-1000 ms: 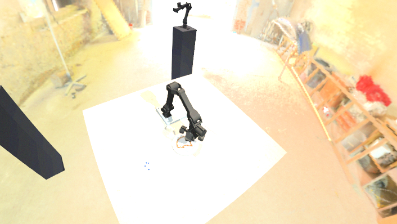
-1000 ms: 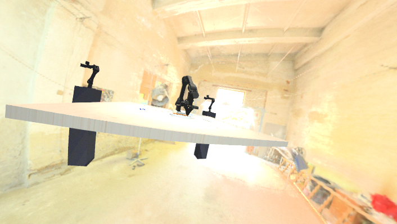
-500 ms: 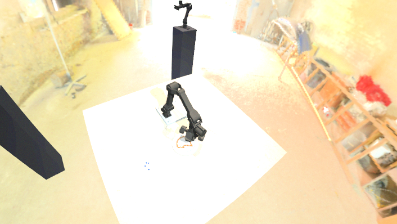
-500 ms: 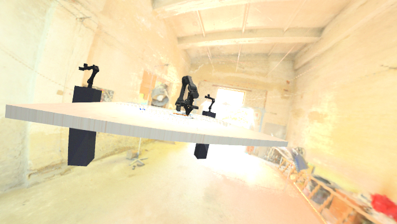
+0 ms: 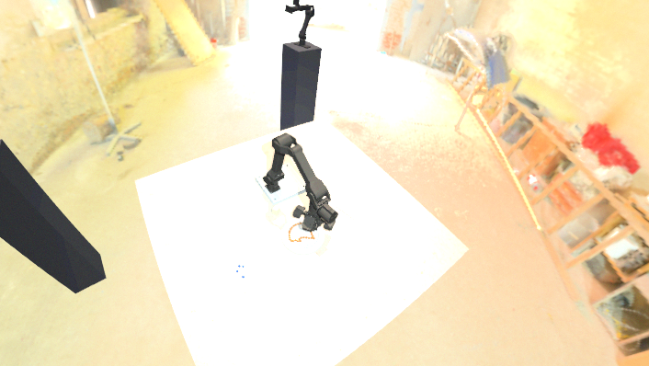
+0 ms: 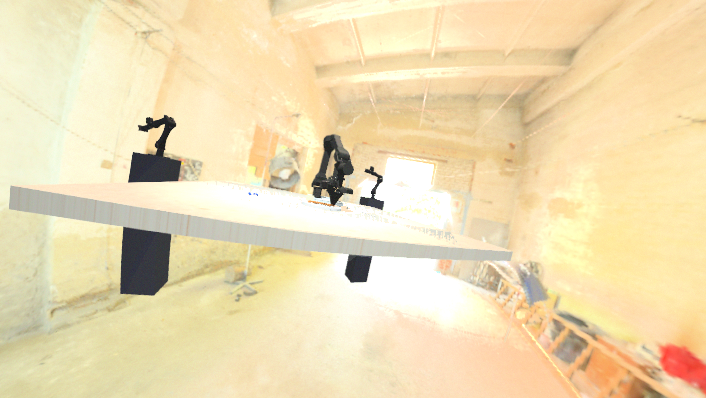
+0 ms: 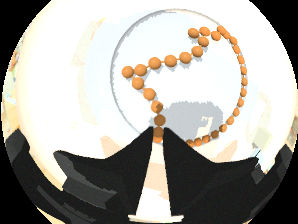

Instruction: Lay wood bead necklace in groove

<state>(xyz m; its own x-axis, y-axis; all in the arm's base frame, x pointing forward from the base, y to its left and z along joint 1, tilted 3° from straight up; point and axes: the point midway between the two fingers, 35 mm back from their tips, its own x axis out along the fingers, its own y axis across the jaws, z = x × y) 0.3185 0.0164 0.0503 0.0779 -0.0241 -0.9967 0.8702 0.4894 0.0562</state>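
Wrist view shows you the gripper (image 5: 311, 224) (image 6: 334, 203) (image 7: 158, 131) with its fingertips closed on a bead or two of the necklace (image 5: 290, 234) (image 6: 320, 203) (image 7: 170, 60), at the near side of the ring in the round bead board (image 5: 301, 249) (image 6: 327, 208) (image 7: 175, 84). The right-hand run follows the ring; the left-hand run cuts inward in a zigzag. You'd do well to guide the pinched part outward along the bare left arc, low and slow, so slack feeds without dragging seated beads out. Bead height against the groove is hard to judge in that glare, so settle them gently before releasing, then lift straight up.
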